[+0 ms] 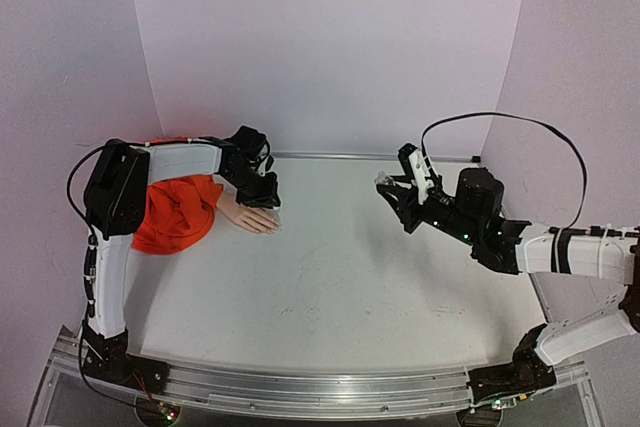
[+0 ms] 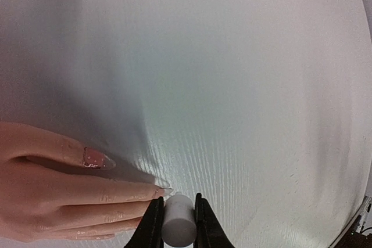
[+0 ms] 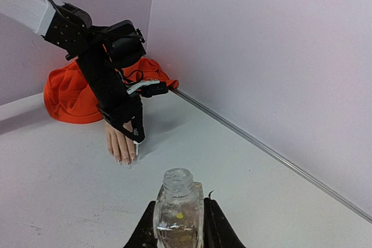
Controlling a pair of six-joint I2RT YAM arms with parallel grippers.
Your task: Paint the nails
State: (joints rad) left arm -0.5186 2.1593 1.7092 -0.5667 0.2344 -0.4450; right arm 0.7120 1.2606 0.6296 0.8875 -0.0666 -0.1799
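The pale peach mannequin hand lies flat on the table, its orange sleeve behind it. In the left wrist view its long nails show, one pinkish and one pale at a fingertip. My left gripper is shut on a white brush cap, right at the pale nail's tip; the brush itself is hidden. It hovers over the fingertips in the top view. My right gripper is shut on a small clear open bottle, held above the table at the right.
Lilac walls close the back and sides. A metal strip runs along the foot of the back wall. The white table spreads between the two arms. A black cable loops over the right arm.
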